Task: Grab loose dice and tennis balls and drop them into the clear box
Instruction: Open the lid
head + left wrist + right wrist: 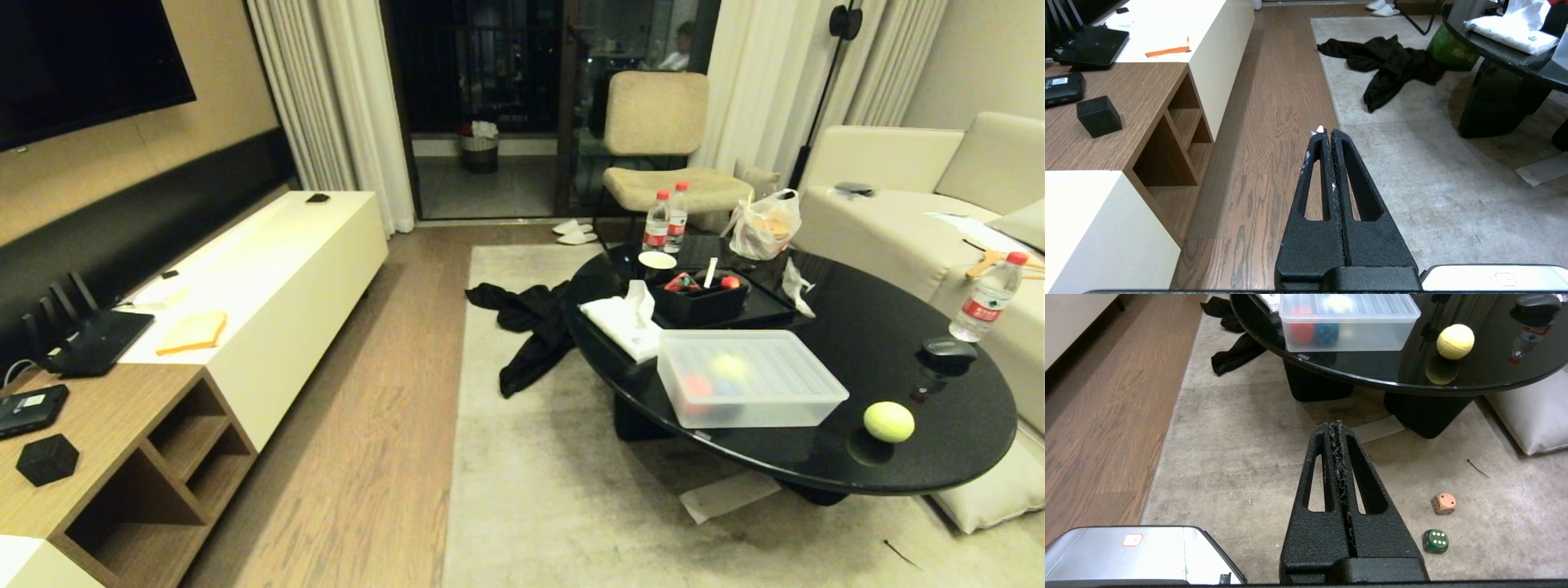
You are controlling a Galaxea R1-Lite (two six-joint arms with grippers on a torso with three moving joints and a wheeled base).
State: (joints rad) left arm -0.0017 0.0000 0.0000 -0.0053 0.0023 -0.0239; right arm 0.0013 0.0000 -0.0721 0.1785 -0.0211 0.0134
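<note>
The clear box (751, 378) (1349, 322) sits lidded on the black oval table (857, 343), with a red die, a blue die and a yellowish ball dimly showing inside. A loose tennis ball (888, 421) (1455, 341) rests on the table near its front edge. On the carpet lie a cream die (1443, 503) and a dark green die (1435, 541), both beside my right gripper (1338, 425), which is shut and empty above the rug. Over the wood floor my left gripper (1327, 132) is shut, holding nothing. Neither arm shows in the head view.
A black tray (700, 298) with small items, tissues (624, 318), water bottles (665, 220) and a bag crowd the table's far side. Dark clothing (531, 322) lies on the rug. A low cabinet (245, 286) runs along the left wall; a sofa (914, 212) and floor cushion (1531, 416) stand at the right.
</note>
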